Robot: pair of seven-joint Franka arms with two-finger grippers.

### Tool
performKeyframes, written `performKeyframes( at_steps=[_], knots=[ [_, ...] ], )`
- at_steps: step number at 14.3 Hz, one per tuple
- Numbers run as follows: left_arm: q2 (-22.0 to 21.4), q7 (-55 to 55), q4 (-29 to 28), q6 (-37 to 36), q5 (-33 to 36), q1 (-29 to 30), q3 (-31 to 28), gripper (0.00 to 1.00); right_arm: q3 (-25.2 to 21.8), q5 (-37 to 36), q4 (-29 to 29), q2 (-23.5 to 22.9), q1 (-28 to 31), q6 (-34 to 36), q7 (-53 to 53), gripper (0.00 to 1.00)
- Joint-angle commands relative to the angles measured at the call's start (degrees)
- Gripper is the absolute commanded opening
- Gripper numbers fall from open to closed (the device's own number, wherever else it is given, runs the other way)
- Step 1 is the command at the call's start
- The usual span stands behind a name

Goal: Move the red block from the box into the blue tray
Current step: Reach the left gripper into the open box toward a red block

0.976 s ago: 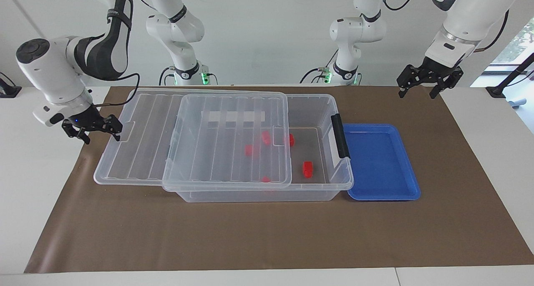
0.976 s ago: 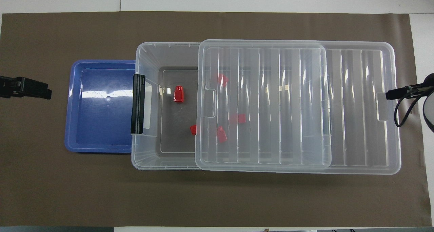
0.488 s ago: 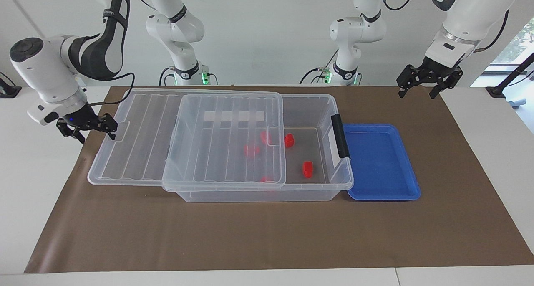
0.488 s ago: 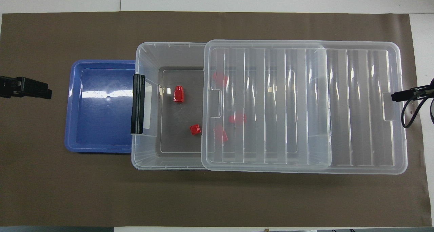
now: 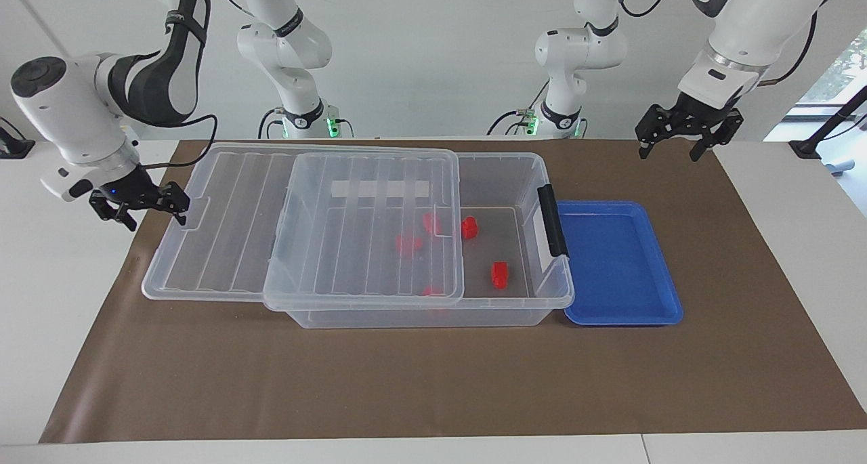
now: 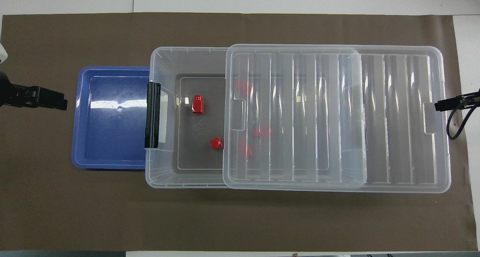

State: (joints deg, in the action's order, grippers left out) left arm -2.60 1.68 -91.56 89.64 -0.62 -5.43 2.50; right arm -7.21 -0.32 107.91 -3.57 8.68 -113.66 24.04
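The clear box (image 5: 552,291) (image 6: 161,62) stands mid-table. Its ribbed lid (image 5: 223,227) (image 6: 393,118) is slid toward the right arm's end, so the end by the blue tray (image 5: 620,264) (image 6: 108,137) is open. Two red blocks (image 5: 500,274) (image 6: 197,104) lie uncovered on the box floor, the other (image 5: 469,227) (image 6: 216,143) nearer the robots. Three more show through the lid. My right gripper (image 5: 152,213) (image 6: 450,104) is open beside the lid's end tab. My left gripper (image 5: 668,154) (image 6: 39,98) is open and raised near the tray's end.
A brown mat (image 5: 433,383) covers the table. A black clip handle (image 5: 552,220) sits on the box end against the tray. White table shows past both ends of the mat. Two more white arms stand at the back.
The lid slid further toward the right arm's end and then stopped, uncovering a second block. The right gripper drew back slightly. The left gripper shifted a little toward the tray.
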Motion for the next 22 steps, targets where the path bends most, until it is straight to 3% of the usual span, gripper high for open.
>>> performKeyframes(
  at_steps=[1, 6, 9, 11, 22],
  knots=[
    [-1.0, -2.63, -2.31, 2.2, 0.27, -3.61, 0.05, 1.0, 1.84, 0.32, -4.37, -1.0, 0.63, 4.57, -1.36, 1.0],
    [-0.22, -9.92, -7.75, 10.54, 0.27, -12.23, 0.05, 1.0, 7.37, 0.32, -16.05, -0.74, 0.54, 19.32, -12.14, 1.0],
    [0.49, -13.71, -10.74, 17.13, 0.27, -14.79, 0.14, 1.0, 12.21, -0.65, -17.56, 0.84, 0.19, 26.0, -19.02, 1.0],
    [2.94, -15.37, -10.93, 18.98, 0.27, -17.41, 0.14, 1.0, 12.66, -0.56, -17.21, 2.77, -0.07, 31.46, -22.01, 1.0],
    [13.4, -21.71, -11.1, 29.53, 0.45, -22.26, 0.14, 1.0, 11.34, -0.74, -15.01, 4.1, -0.42, 21.99, -22.37, 1.0]
  ],
)
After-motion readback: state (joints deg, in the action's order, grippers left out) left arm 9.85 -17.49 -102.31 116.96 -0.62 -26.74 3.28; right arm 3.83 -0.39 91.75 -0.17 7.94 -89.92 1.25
